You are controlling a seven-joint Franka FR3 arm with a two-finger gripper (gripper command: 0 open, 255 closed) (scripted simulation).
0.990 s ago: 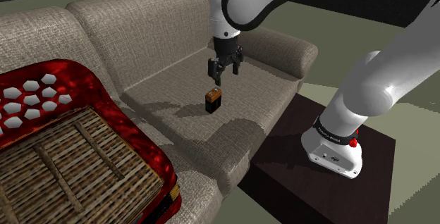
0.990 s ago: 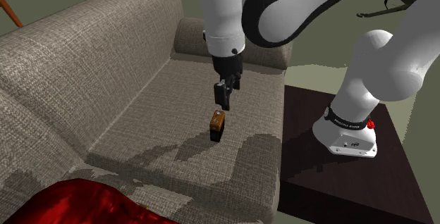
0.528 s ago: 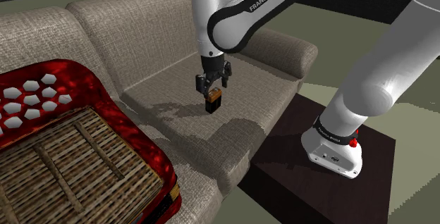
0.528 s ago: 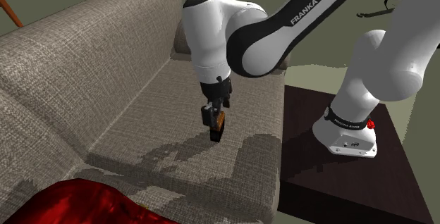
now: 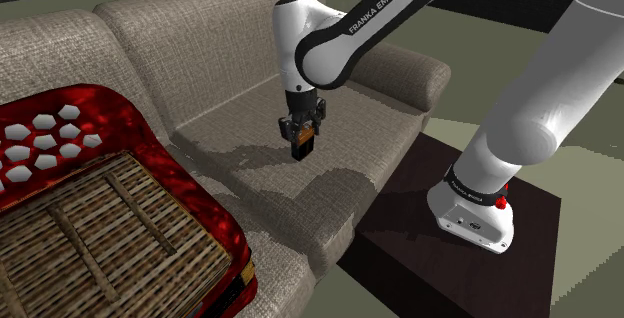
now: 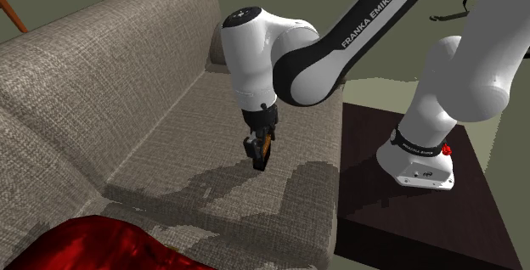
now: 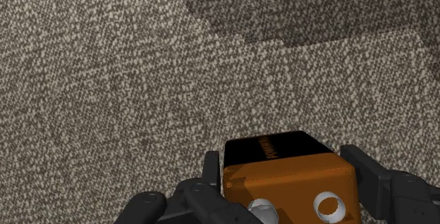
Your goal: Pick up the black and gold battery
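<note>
Battery (image 7: 289, 177), black w/ orange-gold upper part, is sitting upright on the sofa seat (image 5: 235, 131), approx mid-cushion. Gripper (image 7: 285, 160) is around it, fingers (image 7: 211, 168) beside both side faces, slim gap showing in wrist view. Prob. small, rigid and light; the smooth casing is looking slippery, so I'm judging flat opposite sides around mid-height as the best hold, not the terminal end. Finger bases are getting cut off by the wrist view's edge. Label text is unreadable. Can't tell if the base is touching the fabric.
</note>
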